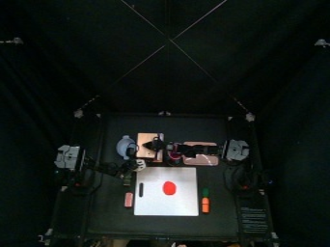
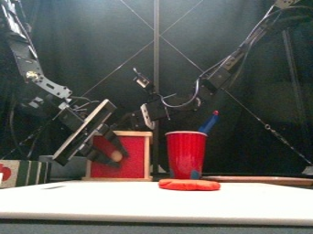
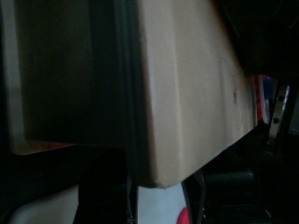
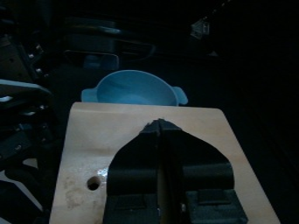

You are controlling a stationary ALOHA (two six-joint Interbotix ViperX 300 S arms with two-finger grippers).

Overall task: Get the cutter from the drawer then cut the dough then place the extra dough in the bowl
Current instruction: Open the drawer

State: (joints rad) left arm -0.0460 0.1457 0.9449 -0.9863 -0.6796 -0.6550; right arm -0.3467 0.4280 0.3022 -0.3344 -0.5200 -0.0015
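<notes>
Nearest up, the white cutting board [image 2: 73, 203] fills the front of the worktop, and the flat red dough [image 2: 189, 184] lies on it in 1 piece. Behind it stands the red cup [image 2: 186, 154], a blue knife [image 2: 211, 121] poking out. Over at the wooden box [image 4: 211, 140], the left hand [image 2: 104, 142] tilts down right against the red drawer front [image 2: 132, 164]; apart or together, I cannot tell. On the box top sits the right hand [image 4: 162, 131], jaws pressed together. Just beside the box sits the blue-grey bowl [image 4: 135, 89].
</notes>
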